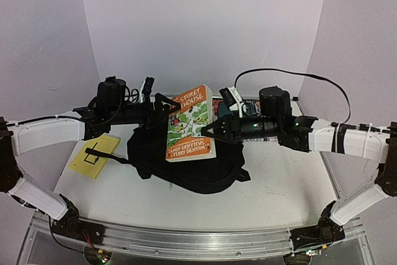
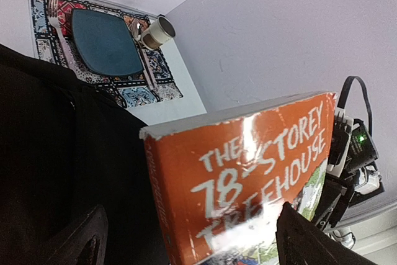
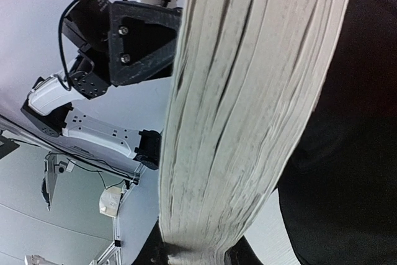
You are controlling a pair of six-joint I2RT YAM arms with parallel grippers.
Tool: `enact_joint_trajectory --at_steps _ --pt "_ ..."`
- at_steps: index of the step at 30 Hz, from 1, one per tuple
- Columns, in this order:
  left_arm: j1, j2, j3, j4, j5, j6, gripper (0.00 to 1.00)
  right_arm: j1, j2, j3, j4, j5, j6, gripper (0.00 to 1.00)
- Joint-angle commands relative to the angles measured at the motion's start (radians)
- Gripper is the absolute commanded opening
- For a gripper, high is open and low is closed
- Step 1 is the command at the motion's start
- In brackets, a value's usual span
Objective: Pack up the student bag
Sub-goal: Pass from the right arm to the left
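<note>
I've got the student bag slumped mid-table, w/ the orange book tilted over its top. R gripper is clamped on the book's page edge; L gripper hangs w/ jaws wide apart at the spine side, holding nothing. A yellow pad lies on the table just left of the bag.

From above, we cannot tell whether the bag is open: the orange book at the right tool covers its top, and part of the patterned mat is hidden behind that tool. Its own camera shows mostly page edges, its fingers cropped at the bottom. Ahead of the left tool, the book's lower cover runs out of frame.
</note>
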Motion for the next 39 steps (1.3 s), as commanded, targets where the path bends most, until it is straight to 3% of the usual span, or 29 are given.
enact_joint_trajectory --at_steps 1,8,11,17,20,24,29,31,39 --pt "0.007 0.024 -0.016 0.178 0.109 -0.085 0.95 -0.001 -0.071 0.089 0.158 -0.066 -0.029 0.00" --pt "0.008 0.054 -0.067 0.456 0.237 -0.262 0.79 -0.003 -0.060 0.088 0.176 -0.076 -0.029 0.00" --pt "0.007 0.042 -0.083 0.542 0.260 -0.314 0.65 -0.010 -0.054 0.079 0.183 -0.082 -0.028 0.00" --pt "0.007 -0.009 -0.103 0.580 0.233 -0.346 0.19 -0.021 -0.046 0.049 0.183 -0.014 -0.025 0.00" --pt "0.008 -0.032 -0.117 0.581 0.193 -0.349 0.02 -0.021 -0.042 0.035 0.184 0.033 -0.017 0.08" --pt "0.006 -0.068 -0.150 0.583 0.083 -0.350 0.00 -0.021 -0.054 -0.006 0.205 0.112 0.008 0.31" --pt "-0.003 -0.095 -0.181 0.599 -0.057 -0.360 0.00 -0.021 -0.096 -0.095 0.268 0.241 0.060 0.83" --pt "-0.012 -0.104 -0.189 0.609 -0.118 -0.367 0.00 -0.021 -0.106 -0.136 0.314 0.277 0.092 0.96" --pt "-0.061 -0.097 -0.192 0.672 -0.331 -0.372 0.00 0.000 -0.087 -0.272 0.553 0.345 0.241 0.98"
